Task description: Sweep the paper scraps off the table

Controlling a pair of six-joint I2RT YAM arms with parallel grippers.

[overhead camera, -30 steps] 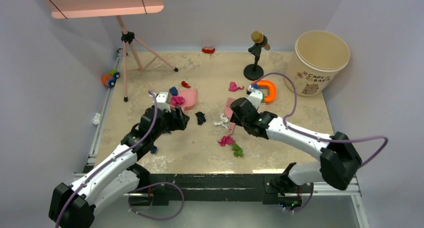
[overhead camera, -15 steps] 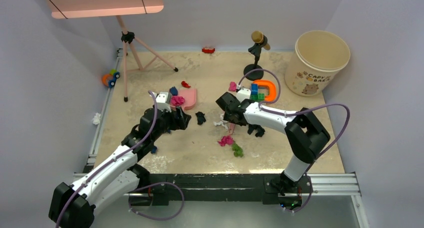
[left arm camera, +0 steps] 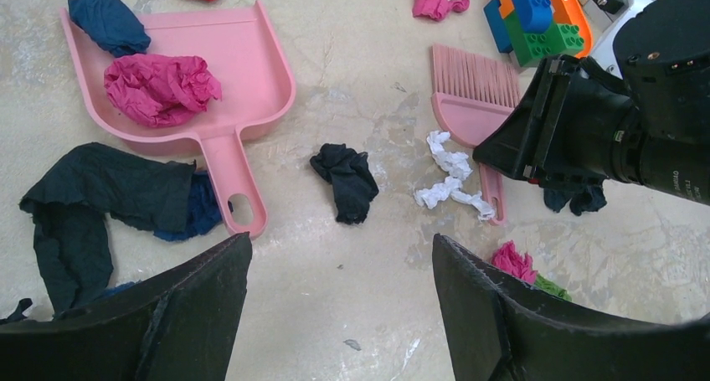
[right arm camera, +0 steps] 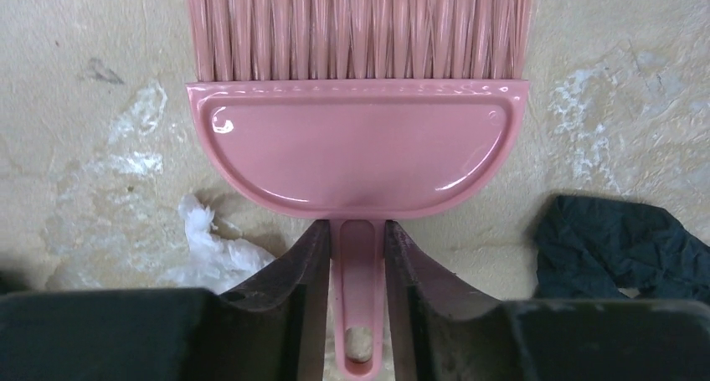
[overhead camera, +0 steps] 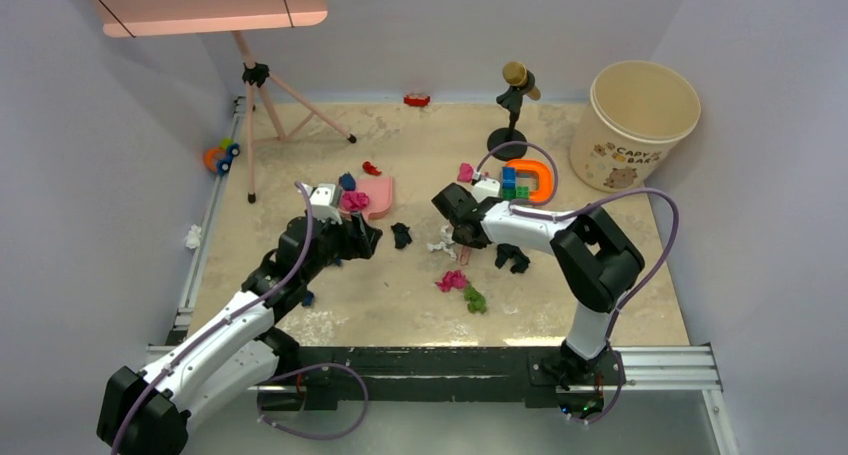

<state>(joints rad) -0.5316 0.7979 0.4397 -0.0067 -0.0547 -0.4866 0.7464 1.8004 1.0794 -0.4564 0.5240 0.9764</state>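
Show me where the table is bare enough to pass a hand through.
Bare: the near strip between the magenta and green scraps and the front rail; also the back stretch between the tripod and microphone stand. Crowded: the middle, around dustpan, brush and block stack.

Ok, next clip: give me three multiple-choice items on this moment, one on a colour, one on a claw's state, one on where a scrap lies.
1. The brush is:
A blue; B pink; C white.
2. The right claw is:
A open above the brush; B shut on nothing; C shut on the brush.
3. The biggest magenta wad lies:
A in the pink dustpan; B under the brush; C in the right claw.

Answers:
1 B, its head and bristles are pink in the right wrist view.
2 C, its fingers press the handle from both sides.
3 A, the left wrist view shows it resting in the pan.
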